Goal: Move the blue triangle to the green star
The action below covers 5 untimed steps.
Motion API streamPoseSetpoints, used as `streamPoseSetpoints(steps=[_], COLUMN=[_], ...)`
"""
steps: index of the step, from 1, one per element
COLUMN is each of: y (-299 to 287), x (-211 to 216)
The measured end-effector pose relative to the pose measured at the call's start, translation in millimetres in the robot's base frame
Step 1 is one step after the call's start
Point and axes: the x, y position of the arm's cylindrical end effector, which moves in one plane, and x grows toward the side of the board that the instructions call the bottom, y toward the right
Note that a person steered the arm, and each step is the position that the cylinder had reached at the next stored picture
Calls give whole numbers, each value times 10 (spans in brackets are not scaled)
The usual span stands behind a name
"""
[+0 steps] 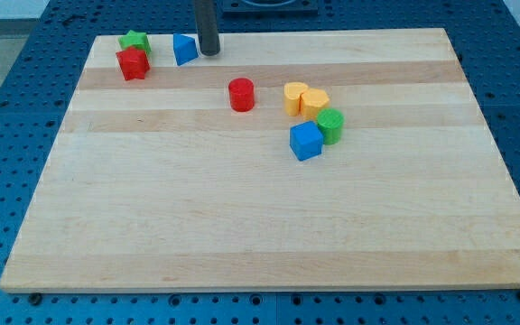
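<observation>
The blue triangle (184,49) lies near the top left of the wooden board (269,217). The green star (135,41) sits a short gap to its left, at the board's top edge. A red block (133,64) touches the green star from below. My tip (208,51) stands just right of the blue triangle, close to or touching its right side.
A red cylinder (241,94) stands near the middle top. To its right is a cluster: a yellow block (295,97), a yellow cylinder (315,102), a green cylinder (330,125) and a blue cube (306,141).
</observation>
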Motion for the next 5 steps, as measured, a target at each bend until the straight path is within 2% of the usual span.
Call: streamPoseSetpoints(steps=[2,5], y=[-403,-589], x=[0,21])
